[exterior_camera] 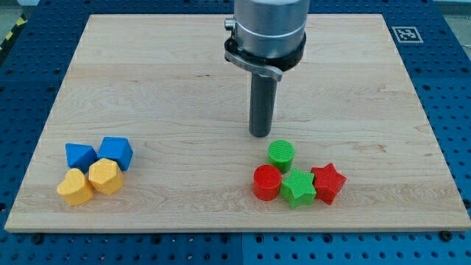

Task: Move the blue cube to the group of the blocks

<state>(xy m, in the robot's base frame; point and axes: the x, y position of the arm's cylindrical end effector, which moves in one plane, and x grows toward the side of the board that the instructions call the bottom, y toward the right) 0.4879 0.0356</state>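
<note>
My tip [260, 134] rests on the wooden board [169, 81] near its middle, just above the green cylinder [280, 155]. The blue cube [115, 153] lies far to the view's left, near the bottom, touching a blue triangular block [79, 156] and a yellow hexagonal block [105, 177]. A second yellow block [75, 187] sits at the left of that cluster. At the lower right, the green cylinder, a red cylinder [267, 182], a green star [298, 188] and a red star [328, 182] form another cluster. The tip touches no block.
The board lies on a blue perforated table [449, 88]. A fiducial marker [405, 34] is at the board's top right corner. The arm's grey body [266, 29] hangs over the board's top centre.
</note>
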